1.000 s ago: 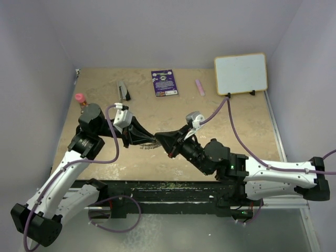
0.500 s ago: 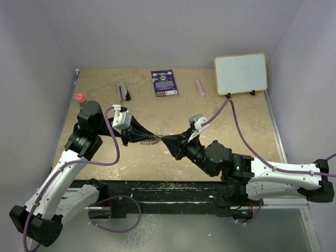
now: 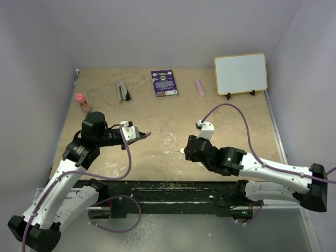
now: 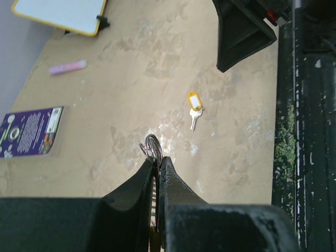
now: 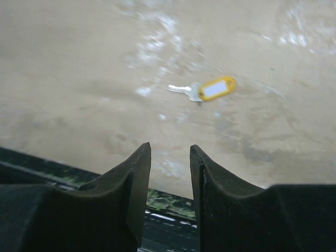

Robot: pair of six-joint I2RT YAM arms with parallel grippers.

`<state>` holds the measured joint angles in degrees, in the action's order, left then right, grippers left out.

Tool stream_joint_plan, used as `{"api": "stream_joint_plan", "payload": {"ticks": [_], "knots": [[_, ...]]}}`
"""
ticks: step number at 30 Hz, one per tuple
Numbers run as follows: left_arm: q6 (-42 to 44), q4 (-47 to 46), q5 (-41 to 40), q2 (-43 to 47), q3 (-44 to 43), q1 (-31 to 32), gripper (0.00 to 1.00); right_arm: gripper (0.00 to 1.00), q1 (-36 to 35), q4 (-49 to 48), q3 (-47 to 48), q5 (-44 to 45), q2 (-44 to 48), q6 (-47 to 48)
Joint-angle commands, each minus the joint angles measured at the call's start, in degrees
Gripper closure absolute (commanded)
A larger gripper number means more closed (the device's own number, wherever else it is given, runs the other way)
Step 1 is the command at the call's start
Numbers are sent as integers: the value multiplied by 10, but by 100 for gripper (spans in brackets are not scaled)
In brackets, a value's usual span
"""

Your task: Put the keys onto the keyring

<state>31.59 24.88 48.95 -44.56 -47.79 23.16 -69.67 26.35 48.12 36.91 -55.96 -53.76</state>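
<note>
My left gripper (image 4: 157, 160) is shut on the keyring (image 4: 152, 144), a thin silvery loop that pokes out past the fingertips above the table; in the top view the left gripper (image 3: 144, 135) hangs left of centre. One key (image 4: 194, 105) with a yellow-orange head lies flat on the tan table, alone; it also shows as the key (image 5: 207, 90) ahead of my right gripper (image 5: 169, 149). That gripper is open with nothing between its fingers. From above, the key (image 3: 178, 151) lies just left of the right gripper (image 3: 186, 149).
Along the back stand a whiteboard (image 3: 240, 73), a pink stick (image 3: 200, 87), a purple card (image 3: 164, 82) and a grey-and-black tool (image 3: 124, 91). A small red-capped bottle (image 3: 80, 100) sits at the left wall. The black rail (image 3: 173, 189) marks the table's near edge.
The two grippers met at the table's middle and have since pulled apart. The right gripper opened and drew back right; a key now lies on the table. The left swung left with the keyring.
</note>
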Motion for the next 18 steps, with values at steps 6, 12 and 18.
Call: {"api": "stream_joint_plan", "payload": {"ticks": [6,12,18], "knots": [[-19,-28,-105,25,44,-2,96,61,109,21,-22,-95,-120,-50],[-18,-31,-109,37,56,-2,96,56,114,-10,24,-100,-242,-19],[-16,-29,-111,44,59,-2,96,56,124,-39,58,-108,-320,1]]}}
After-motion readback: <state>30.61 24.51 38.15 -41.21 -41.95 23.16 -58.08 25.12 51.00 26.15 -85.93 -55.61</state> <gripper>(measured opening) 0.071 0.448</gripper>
